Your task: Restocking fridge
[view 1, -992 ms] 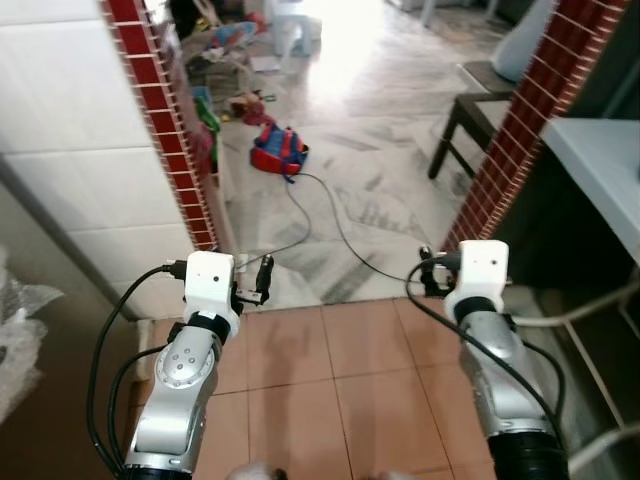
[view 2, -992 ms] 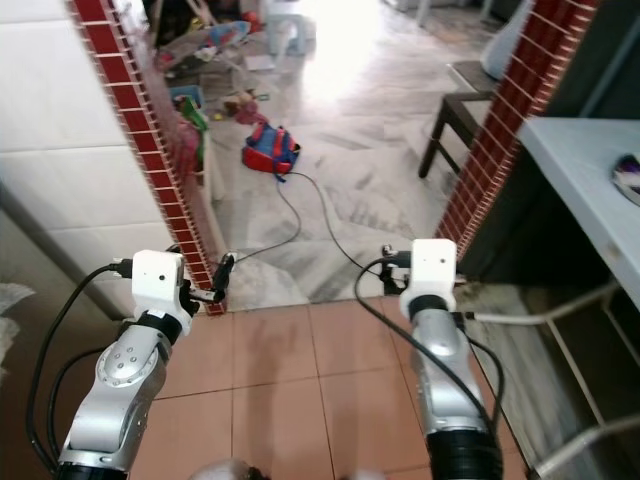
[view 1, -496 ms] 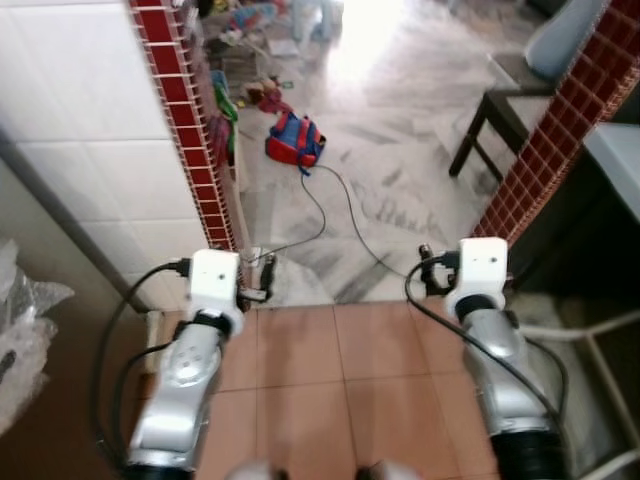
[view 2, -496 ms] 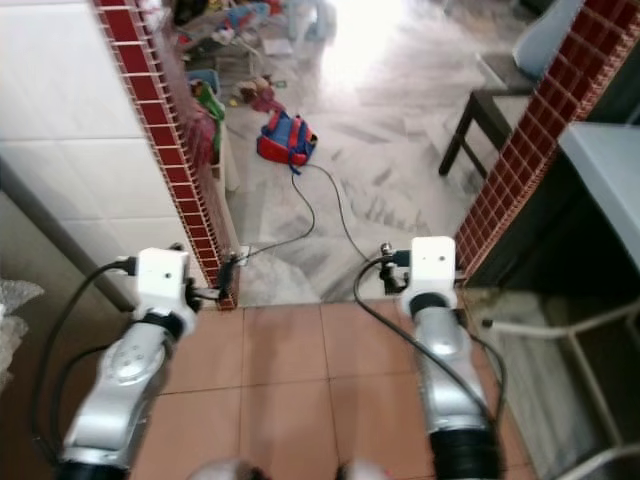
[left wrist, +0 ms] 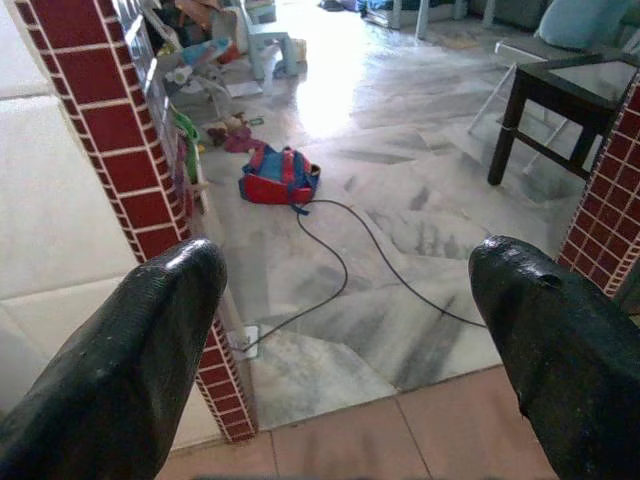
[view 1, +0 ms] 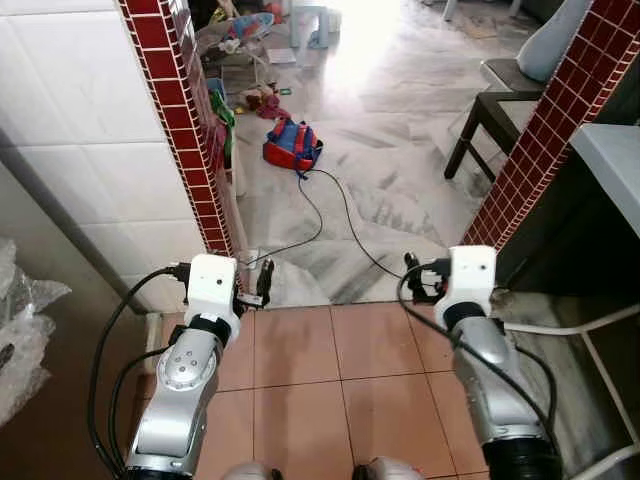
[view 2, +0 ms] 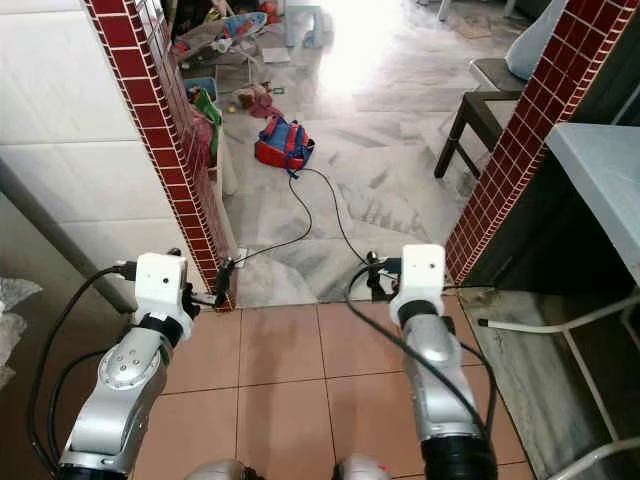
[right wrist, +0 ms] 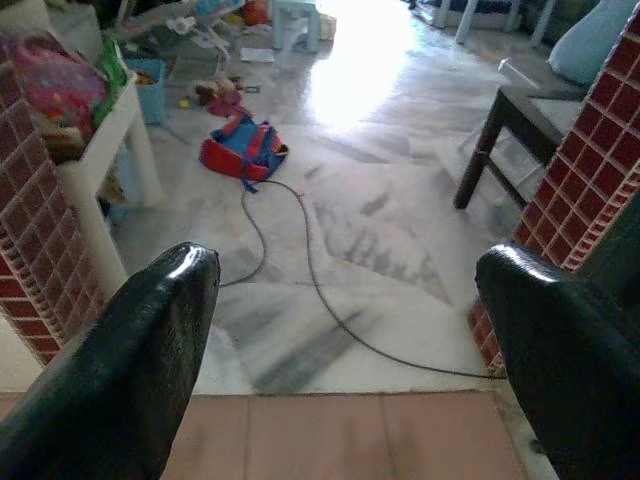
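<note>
Two black fingers [left wrist: 120, 370] are standing wide apart, framing a red-and-blue backpack [left wrist: 279, 177] lying on grey marble floor [left wrist: 420, 230] beside a red-tiled pillar [left wrist: 130, 180].

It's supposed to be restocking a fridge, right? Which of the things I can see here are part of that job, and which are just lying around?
Part of the job:
- left gripper, fingers open, holding nothing
- right gripper, fingers open, holding nothing
No fridge or groceries can be seen here.

Just lying about:
- red and blue backpack
- black cable across the marble floor
- toys by the far wall
- dark table
</note>
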You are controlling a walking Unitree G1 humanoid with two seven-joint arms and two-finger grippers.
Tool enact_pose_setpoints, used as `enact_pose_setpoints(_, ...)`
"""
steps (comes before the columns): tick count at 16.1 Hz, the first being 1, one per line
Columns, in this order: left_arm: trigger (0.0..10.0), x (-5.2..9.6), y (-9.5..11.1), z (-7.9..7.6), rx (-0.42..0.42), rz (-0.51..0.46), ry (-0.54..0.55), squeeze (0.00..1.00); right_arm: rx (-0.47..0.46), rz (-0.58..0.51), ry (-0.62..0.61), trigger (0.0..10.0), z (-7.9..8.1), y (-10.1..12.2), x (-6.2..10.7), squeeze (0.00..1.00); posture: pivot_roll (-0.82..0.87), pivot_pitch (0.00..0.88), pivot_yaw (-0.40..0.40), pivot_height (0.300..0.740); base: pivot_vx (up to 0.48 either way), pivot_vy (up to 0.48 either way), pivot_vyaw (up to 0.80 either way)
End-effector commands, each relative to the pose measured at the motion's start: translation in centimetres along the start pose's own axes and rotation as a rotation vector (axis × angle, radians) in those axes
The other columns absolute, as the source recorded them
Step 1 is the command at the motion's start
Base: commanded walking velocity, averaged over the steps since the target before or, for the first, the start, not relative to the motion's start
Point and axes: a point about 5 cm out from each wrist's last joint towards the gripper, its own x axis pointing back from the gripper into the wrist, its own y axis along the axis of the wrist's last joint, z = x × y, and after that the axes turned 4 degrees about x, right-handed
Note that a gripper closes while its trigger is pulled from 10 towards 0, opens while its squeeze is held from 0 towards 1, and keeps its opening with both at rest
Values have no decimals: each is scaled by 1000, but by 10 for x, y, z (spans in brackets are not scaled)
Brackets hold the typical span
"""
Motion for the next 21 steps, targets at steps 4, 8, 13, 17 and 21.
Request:
enact_pose_setpoints(4,10000,0,-1,-2,-3,6,-19,0,-2,-101,157,10000,25,16,1,0,-6,0,18,740,245,0,0)
enact_pose_setpoints(8,10000,-1,0,-3,-7,4,-27,0,-46,-77,175,10000,23,11,4,0,-4,0,17,740,124,0,0)
enact_pose_setpoints(13,10000,-2,1,-5,-19,1,-30,0,-46,-39,83,10000,18,8,-2,0,0,0,16,740,0,0,0)
enact_pose_setpoints(17,10000,-1,0,-5,-22,5,-28,0,9,-39,34,10000,9,8,0,0,-4,8,17,740,0,0,0)
enact_pose_setpoints(21,10000,-3,1,-7,-6,-2,-43,0,-17,-17,25,10000,5,9,-5,0,-11,19,18,740,0,0,-397)
